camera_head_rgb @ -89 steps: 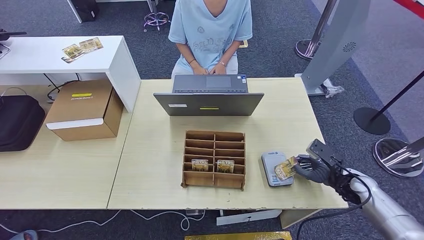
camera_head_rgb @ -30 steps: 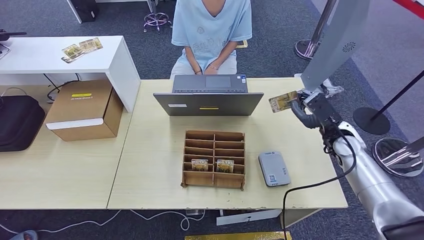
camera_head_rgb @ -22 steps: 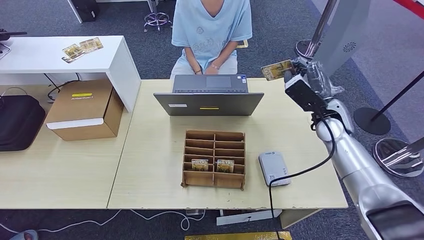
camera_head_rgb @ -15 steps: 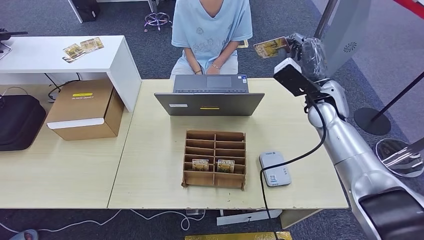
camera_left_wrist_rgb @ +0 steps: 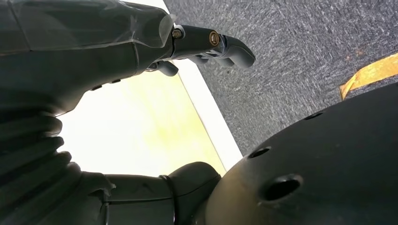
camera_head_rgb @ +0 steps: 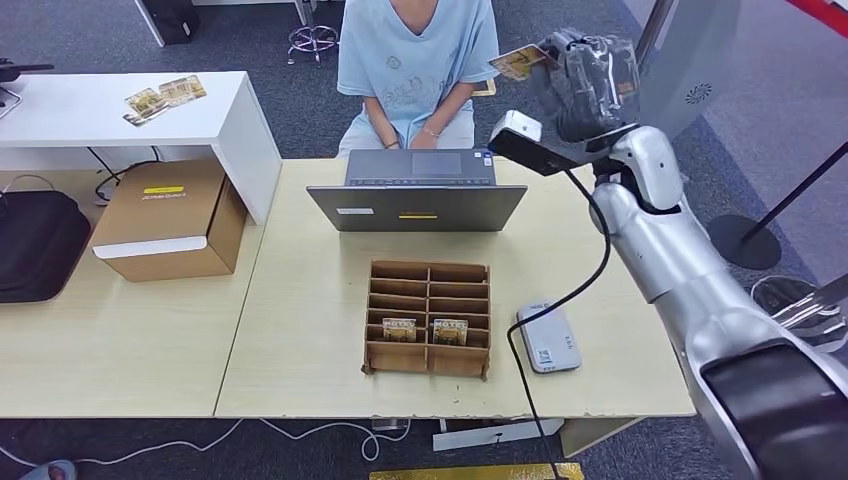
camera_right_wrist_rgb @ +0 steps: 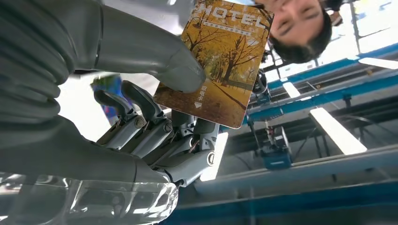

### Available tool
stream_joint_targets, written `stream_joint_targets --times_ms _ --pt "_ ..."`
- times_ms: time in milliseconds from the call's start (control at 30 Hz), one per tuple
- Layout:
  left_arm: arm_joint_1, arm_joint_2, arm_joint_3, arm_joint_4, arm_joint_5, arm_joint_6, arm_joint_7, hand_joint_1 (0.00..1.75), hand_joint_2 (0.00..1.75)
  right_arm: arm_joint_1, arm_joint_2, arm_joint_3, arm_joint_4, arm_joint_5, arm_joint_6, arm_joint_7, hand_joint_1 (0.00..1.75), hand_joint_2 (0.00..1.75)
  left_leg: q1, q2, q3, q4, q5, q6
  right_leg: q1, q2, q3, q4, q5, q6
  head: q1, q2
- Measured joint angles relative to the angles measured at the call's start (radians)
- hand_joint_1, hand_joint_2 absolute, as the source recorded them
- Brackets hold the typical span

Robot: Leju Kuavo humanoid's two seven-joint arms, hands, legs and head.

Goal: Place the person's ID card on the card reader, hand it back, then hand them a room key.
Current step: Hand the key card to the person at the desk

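Observation:
My right hand [camera_head_rgb: 585, 75] is raised high past the table's far right corner, pinching the ID card [camera_head_rgb: 518, 62], a yellow card with autumn trees and the word HOTEL [camera_right_wrist_rgb: 220, 61]. The thumb [camera_right_wrist_rgb: 178, 70] presses on the card's face, with the fingers behind it. The card points toward the seated person [camera_head_rgb: 418, 60] in a light blue shirt, whose hands rest in their lap. The grey card reader [camera_head_rgb: 549, 338] lies bare on the table's right side. Two room key cards [camera_head_rgb: 425, 330] stand in the front row of the cardboard rack [camera_head_rgb: 428, 318]. My left hand [camera_left_wrist_rgb: 117, 47] hangs beside the table edge, fingers curled, nothing in it.
An open laptop [camera_head_rgb: 418, 195] stands between the rack and the person. A cardboard box [camera_head_rgb: 170, 218] and a black bag [camera_head_rgb: 38, 245] sit on the left table. A white desk [camera_head_rgb: 120, 110] with cards on it lies at the back left. Stanchion bases [camera_head_rgb: 745, 240] stand on the right.
My right hand lifted the ID card off the card reader, carried it up and across the table's right side, and now holds it out high near the person. The reader is bare.

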Motion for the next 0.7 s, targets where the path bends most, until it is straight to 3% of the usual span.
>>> stream_joint_targets --times_ms 133,433,700 --pt "-0.001 0.0 -0.001 0.0 0.002 0.001 0.004 0.0 1.75 -0.094 0.072 0.07 0.118 0.127 0.023 0.094 1.75 1.75 0.0 -0.001 0.0 0.0 0.001 -0.001 0.0 0.0 0.0 0.001 0.0 0.0 0.0 0.0" --pt "-0.01 0.0 -0.006 0.002 -0.011 0.0 0.022 0.0 1.75 -0.251 0.239 0.125 0.319 0.173 0.177 0.204 1.75 1.75 0.0 -0.002 0.0 0.0 0.002 -0.001 0.0 -0.001 -0.001 0.001 0.0 0.0 0.0 0.0" --pt "-0.02 0.0 -0.02 0.006 -0.024 -0.006 0.037 0.0 1.75 -0.297 0.304 0.153 0.407 0.216 0.239 0.257 1.75 1.75 0.0 -0.004 0.0 0.0 0.002 -0.002 0.0 -0.002 0.0 0.001 0.0 0.0 0.0 0.0"
